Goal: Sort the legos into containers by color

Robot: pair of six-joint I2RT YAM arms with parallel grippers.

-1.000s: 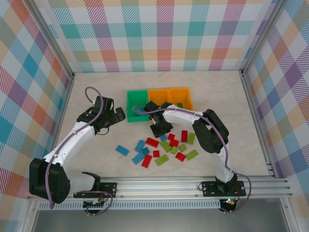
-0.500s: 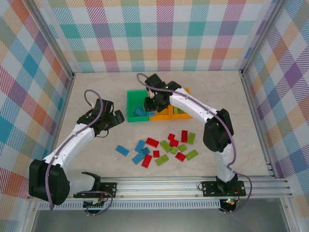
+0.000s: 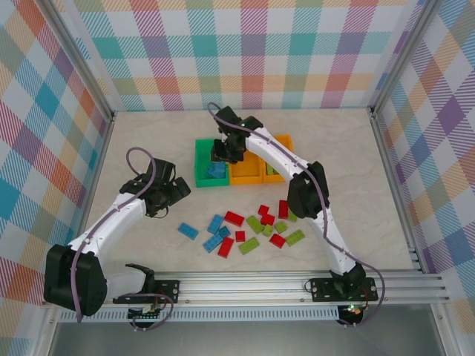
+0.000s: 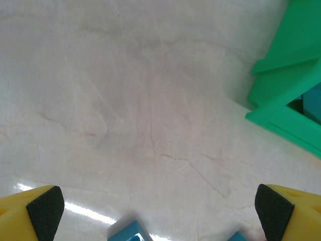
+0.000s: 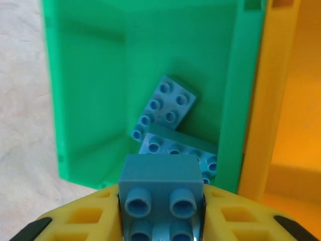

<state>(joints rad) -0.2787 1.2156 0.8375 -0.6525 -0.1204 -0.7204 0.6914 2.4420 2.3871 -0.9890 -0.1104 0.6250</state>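
Observation:
My right gripper (image 3: 221, 154) hangs over the green bin (image 3: 200, 165), shut on a small blue brick (image 5: 161, 201). Two more blue bricks (image 5: 168, 103) lie in the green bin (image 5: 85, 100), below the held one. Two orange bins (image 3: 245, 172) stand side by side to the right of the green one. Loose blue (image 3: 215, 223), red (image 3: 234, 218) and lime green (image 3: 249, 245) legos lie scattered on the table's near middle. My left gripper (image 3: 178, 190) is open and empty, low over bare table left of the green bin (image 4: 286, 85), with a blue brick (image 4: 125, 233) just beneath it.
The marble-look tabletop (image 3: 148, 141) is walled by checked panels on three sides, with a metal rail (image 3: 252, 282) along the near edge. The orange bin's wall (image 5: 296, 100) stands directly right of the green bin.
My right arm has swung from the loose pile up and back to the green bin, carrying the blue brick. My left gripper has drifted a little down and toward the near edge, away from the bin.

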